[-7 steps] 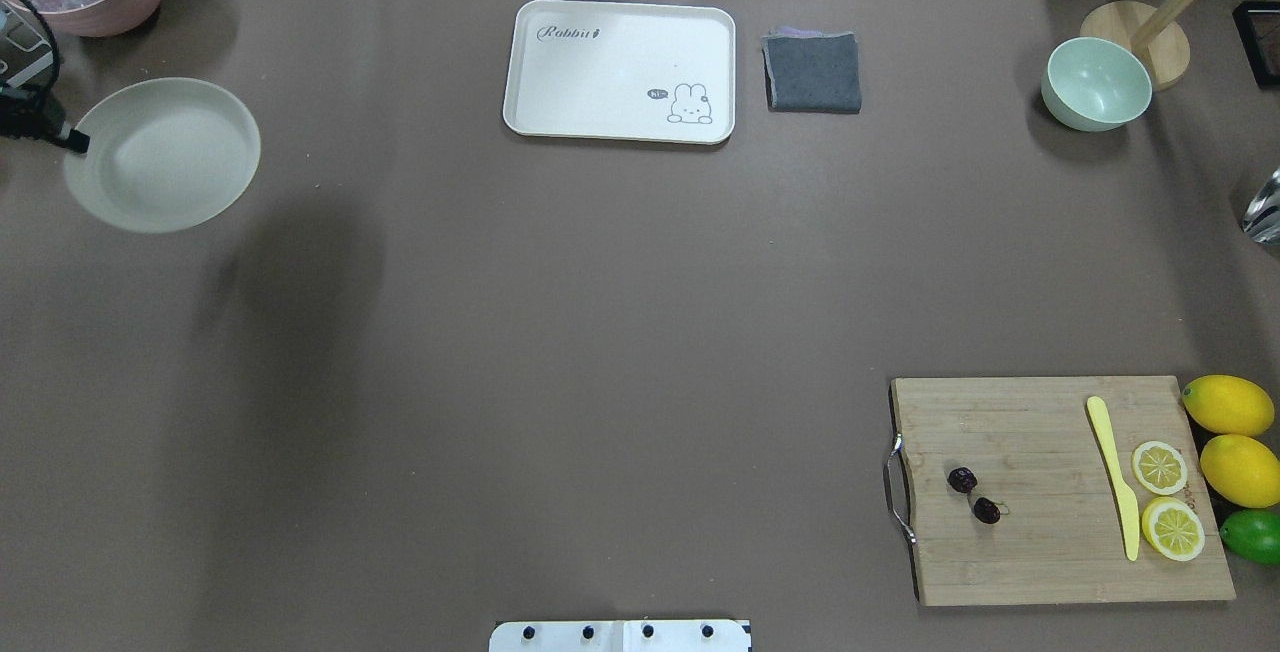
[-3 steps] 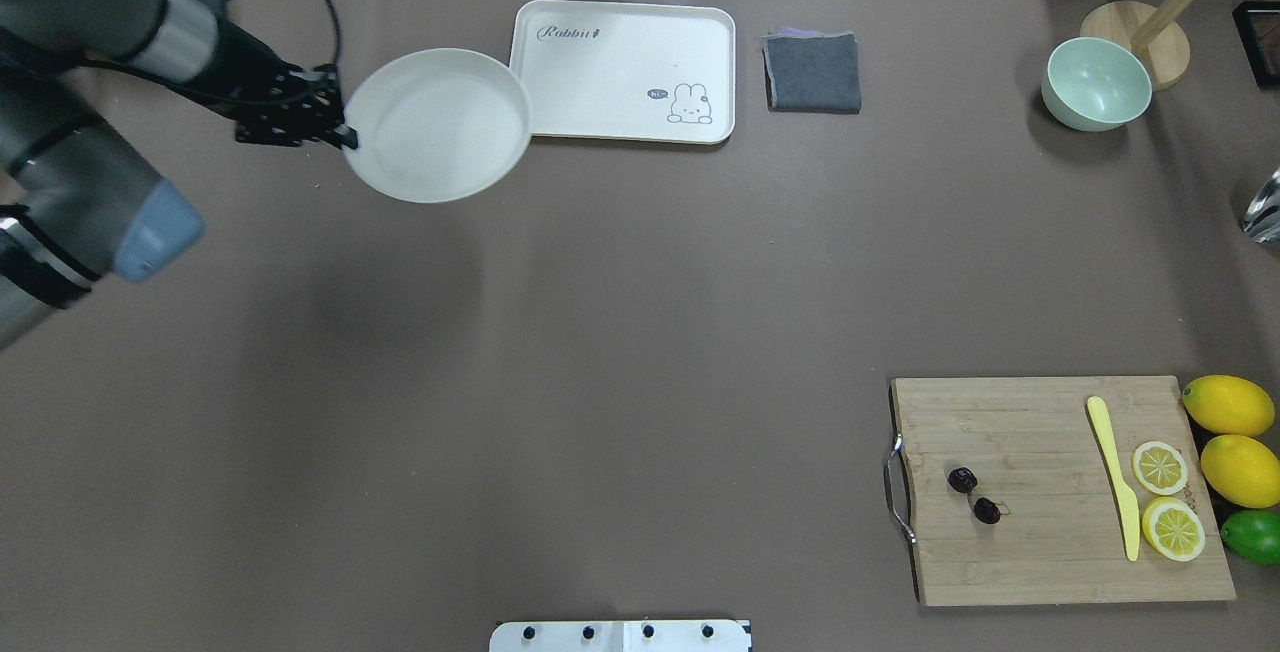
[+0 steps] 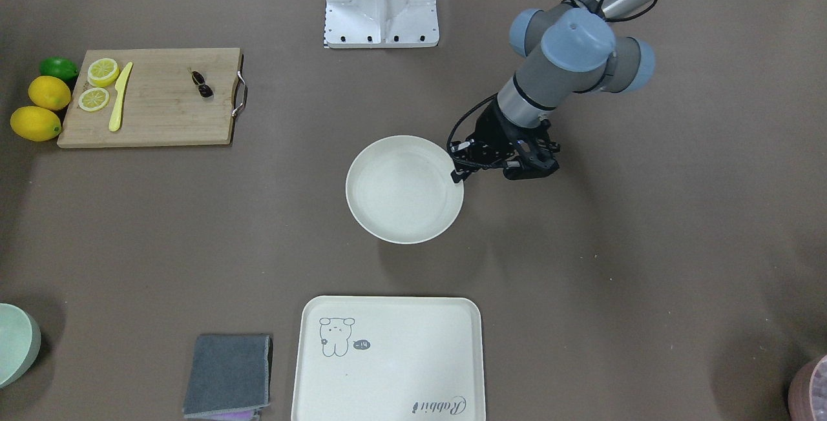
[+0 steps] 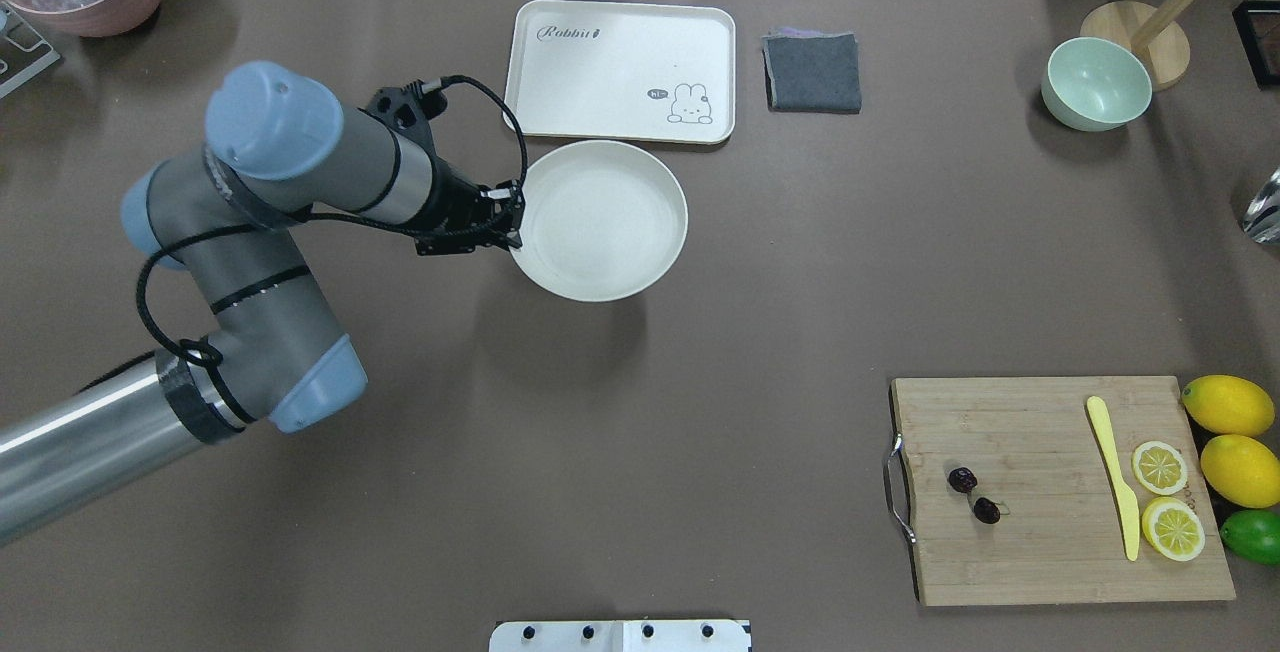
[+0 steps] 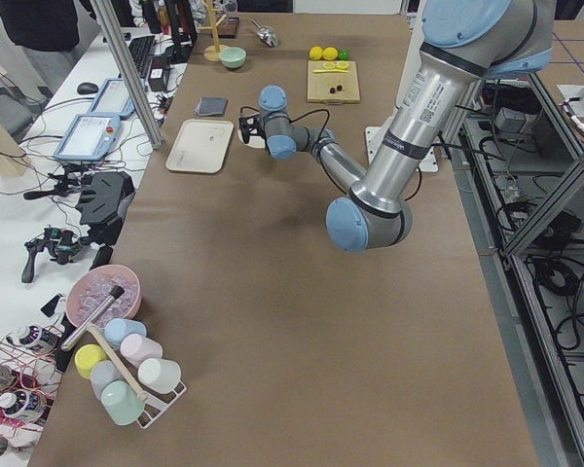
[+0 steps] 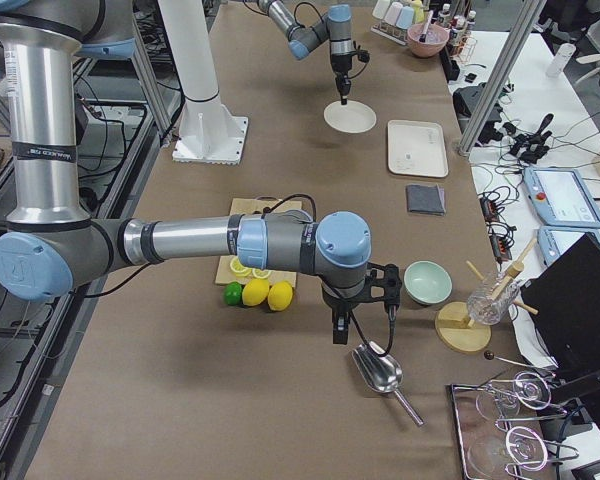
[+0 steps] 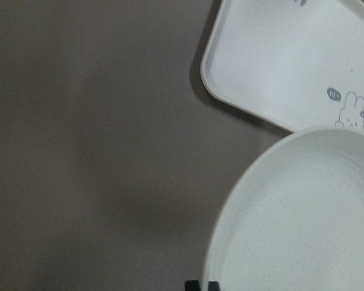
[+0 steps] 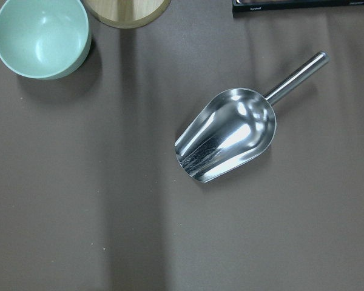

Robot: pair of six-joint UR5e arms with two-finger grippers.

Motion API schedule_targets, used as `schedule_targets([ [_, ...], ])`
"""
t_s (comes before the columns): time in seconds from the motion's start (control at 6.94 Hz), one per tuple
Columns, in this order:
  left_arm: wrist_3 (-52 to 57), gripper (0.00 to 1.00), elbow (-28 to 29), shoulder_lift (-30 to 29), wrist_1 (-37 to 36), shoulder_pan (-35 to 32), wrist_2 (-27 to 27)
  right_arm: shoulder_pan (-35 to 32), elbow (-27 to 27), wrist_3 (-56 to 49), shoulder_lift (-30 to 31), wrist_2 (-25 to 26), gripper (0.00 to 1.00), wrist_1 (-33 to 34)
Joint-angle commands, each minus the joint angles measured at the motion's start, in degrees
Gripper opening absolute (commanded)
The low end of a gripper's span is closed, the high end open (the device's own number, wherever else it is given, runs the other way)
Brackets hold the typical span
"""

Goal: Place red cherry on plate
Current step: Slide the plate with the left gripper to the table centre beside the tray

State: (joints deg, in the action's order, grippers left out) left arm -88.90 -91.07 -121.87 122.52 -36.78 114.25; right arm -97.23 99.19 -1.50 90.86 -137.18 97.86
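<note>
The round cream plate (image 4: pixel 600 220) (image 3: pixel 404 188) hangs by its rim from my left gripper (image 4: pixel 514 232) (image 3: pixel 457 174), which is shut on the plate's left edge. It sits just in front of the rabbit tray and casts a shadow on the table. In the left wrist view the plate (image 7: pixel 303 224) fills the lower right, with the fingertips (image 7: pixel 202 285) pinched on its rim. The two red cherries lie on the wooden cutting board (image 4: pixel 1040 552), far to the right. My right gripper (image 6: pixel 338 325) shows only in the exterior right view, above a metal scoop; it is open.
The cream rabbit tray (image 4: pixel 620 72) lies behind the plate, with a grey cloth (image 4: pixel 812 72) beside it. A pale green bowl (image 4: pixel 1096 84) stands at the back right. A yellow knife (image 4: pixel 1115 492), lemon slices and whole lemons (image 4: pixel 1228 405) sit at the board. A scoop (image 8: pixel 230 136) lies near the bowl.
My left arm has carried the plate from the far left of the table rightward to just in front of the tray. The cherries have not moved.
</note>
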Motion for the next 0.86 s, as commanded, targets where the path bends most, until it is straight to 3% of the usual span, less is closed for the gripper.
schedule_targets([
  [0.0, -0.5, 0.0, 0.4, 0.4, -0.1, 7.1, -7.0, 0.4, 0.7, 2.5, -0.1, -1.2, 1.0, -0.1],
  [0.29, -0.4, 0.0, 1.2, 0.9, -0.1, 10.0, -10.3, 1.2, 1.3, 4.1, -1.6, -1.2, 1.0, -0.1],
  [0.72, 0.2, 0.0, 0.6, 2.1, 0.0, 9.3, -10.0, 14.4, 12.6, 29.6, -3.3, -0.8, 1.0, -1.6],
])
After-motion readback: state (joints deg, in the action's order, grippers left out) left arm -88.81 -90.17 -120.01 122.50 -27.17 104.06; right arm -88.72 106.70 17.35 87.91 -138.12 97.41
